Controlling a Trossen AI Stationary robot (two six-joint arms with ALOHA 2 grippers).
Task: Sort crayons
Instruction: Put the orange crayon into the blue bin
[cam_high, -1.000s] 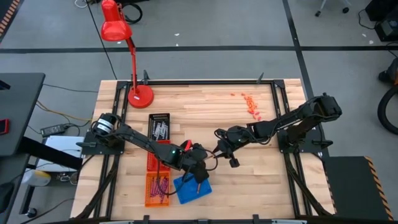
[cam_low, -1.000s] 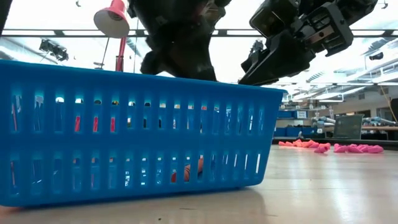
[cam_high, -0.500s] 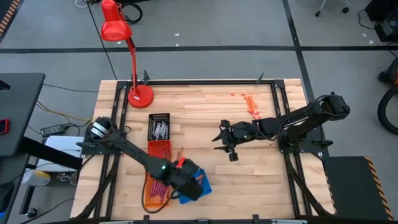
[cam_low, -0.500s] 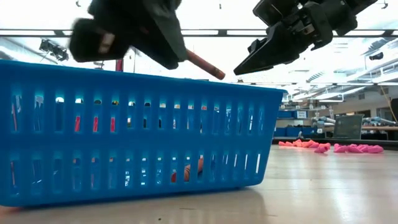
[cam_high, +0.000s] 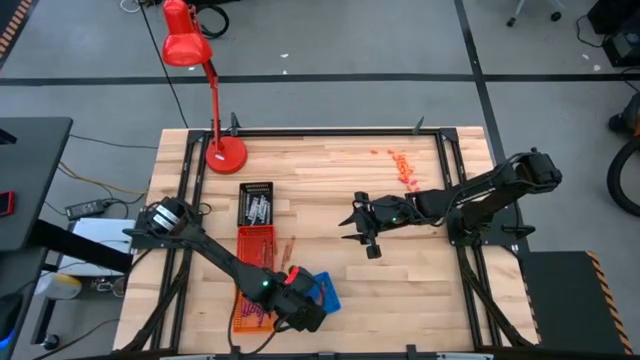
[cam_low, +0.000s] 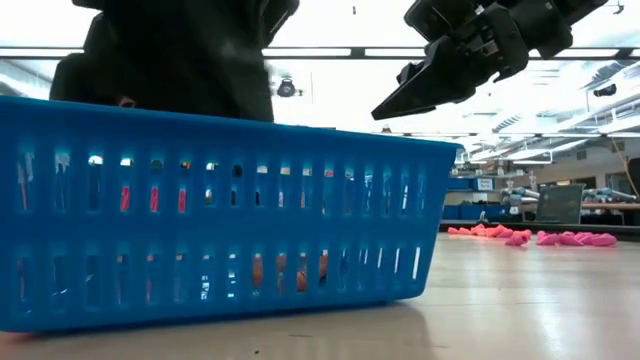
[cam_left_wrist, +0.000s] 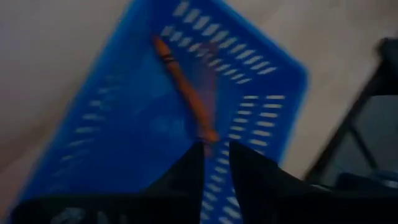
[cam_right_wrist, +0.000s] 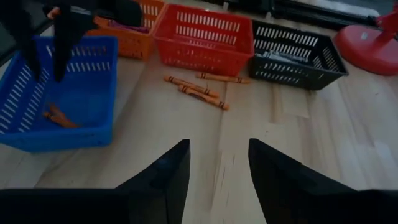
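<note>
My left gripper (cam_high: 300, 303) hangs open over the blue basket (cam_high: 320, 292) near the table's front edge, fingers pointing down. Nothing is between its fingers (cam_left_wrist: 214, 155). Two brown-orange crayons (cam_right_wrist: 58, 116) lie on the basket's floor, and one of them (cam_left_wrist: 186, 93) ends just beyond the fingertips. Three more brown-orange crayons (cam_right_wrist: 198, 87) lie on the bare wood beside the red basket (cam_high: 255, 243). My right gripper (cam_high: 352, 225) hovers open over the middle of the table, nothing between its fingers (cam_right_wrist: 219, 155).
A black basket (cam_high: 256, 203) holds grey crayons. An orange basket (cam_high: 248, 308) with magenta crayons stands left of the blue one. A red desk lamp (cam_high: 225, 152) stands at the back left. Small pink and orange bits (cam_high: 403, 168) lie at the back right.
My left gripper has carried a crayon toward the table's near edge over the blue basket, rolled its wrist and opened. The crayon now lies in the basket. My right gripper has risen slightly and spread its fingers wider.
</note>
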